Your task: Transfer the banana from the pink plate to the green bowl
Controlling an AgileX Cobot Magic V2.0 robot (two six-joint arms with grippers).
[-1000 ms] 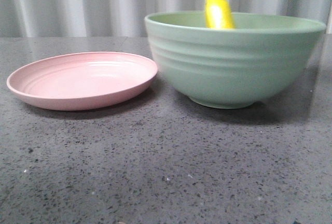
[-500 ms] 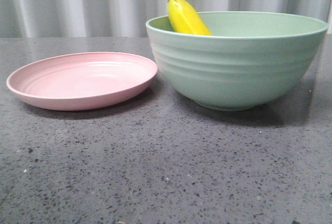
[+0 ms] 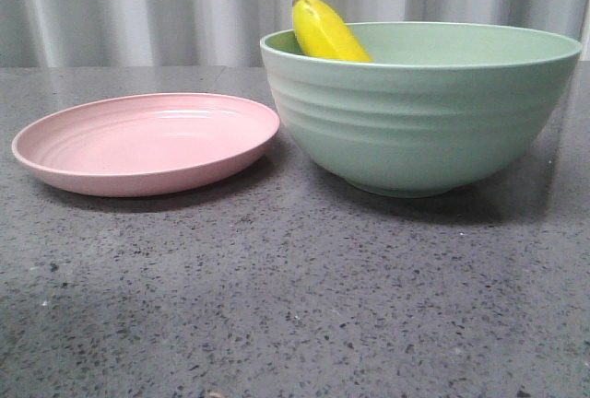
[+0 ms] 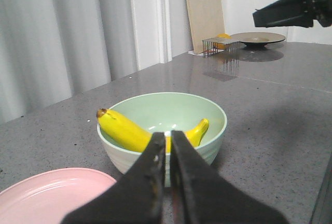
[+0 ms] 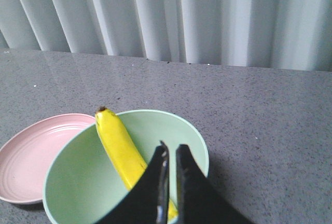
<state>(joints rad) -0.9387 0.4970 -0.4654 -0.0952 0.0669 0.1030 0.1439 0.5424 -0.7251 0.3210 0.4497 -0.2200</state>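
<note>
Front view: banana now lies inside green bowl, leaning on the far-left wall w/ its dark tip poking above the rim. A second ago it stood nearly upright near the bowl's middle; half a sec ago it had tipped left, and it has barely shifted since. Judgement: it has settled, so transfer looks done. Pink plate, left of the bowl and just beside it, holds nothing. Bowl holds only the banana. Left gripper hangs on the near side of the bowl, fingers almost together, gripping nothing. Right gripper hovers above the bowl, fingers nearly closed, also w/o any load.
</note>
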